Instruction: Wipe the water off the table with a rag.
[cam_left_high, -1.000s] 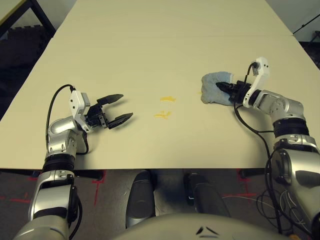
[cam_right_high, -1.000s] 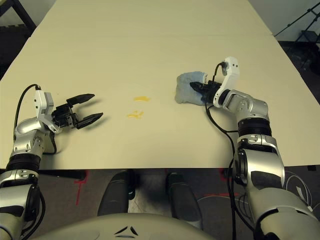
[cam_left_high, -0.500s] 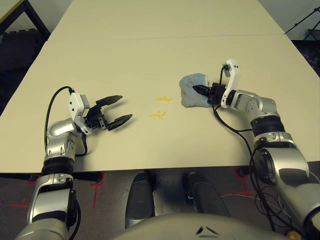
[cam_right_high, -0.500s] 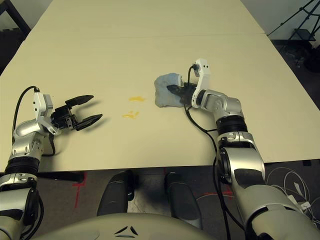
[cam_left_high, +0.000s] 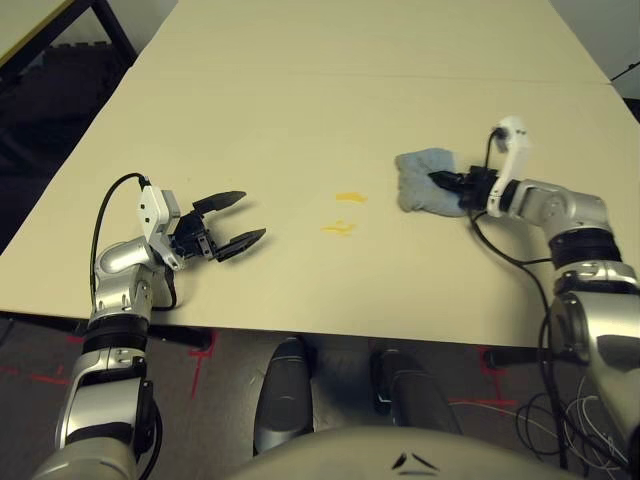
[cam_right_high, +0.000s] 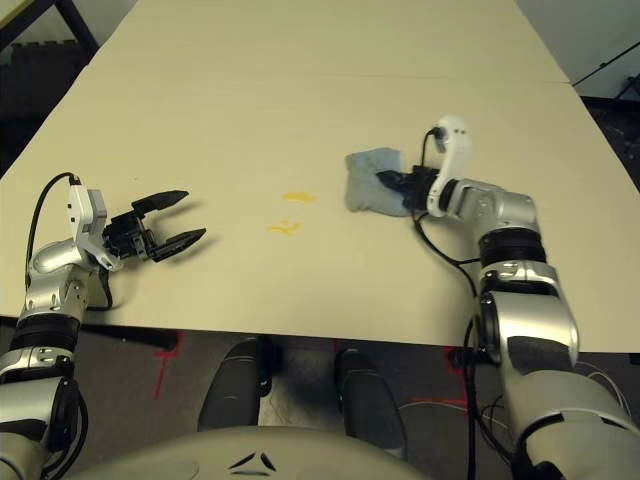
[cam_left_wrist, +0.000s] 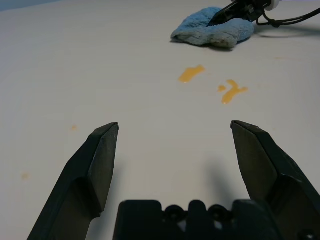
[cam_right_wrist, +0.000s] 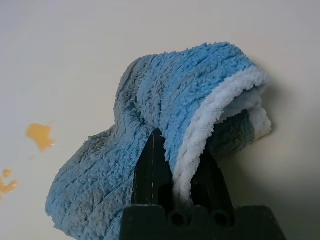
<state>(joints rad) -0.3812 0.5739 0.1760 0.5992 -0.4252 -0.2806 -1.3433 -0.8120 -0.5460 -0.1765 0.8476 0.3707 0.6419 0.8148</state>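
Pale beige counter (cam_left_high: 300, 90), right end effector (cam_left_high: 447, 181) pinching blue rag (cam_left_high: 420, 180) toward right edge, orange water smears (cam_left_high: 343, 212) mid-counter, left end effector (cam_left_high: 240, 217) spread wide near front-left edge.

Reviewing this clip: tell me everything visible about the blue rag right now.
The rag is a small blue terry cloth with a paler, whitish edge, bunched and folded over itself rather than spread flat. It rests on the table, on the robot's right side. The right gripper is shut on a fold of it, fingers pinching the fabric. It lies beside the water, the orange-yellow smears toward the table's middle, with a gap between them.
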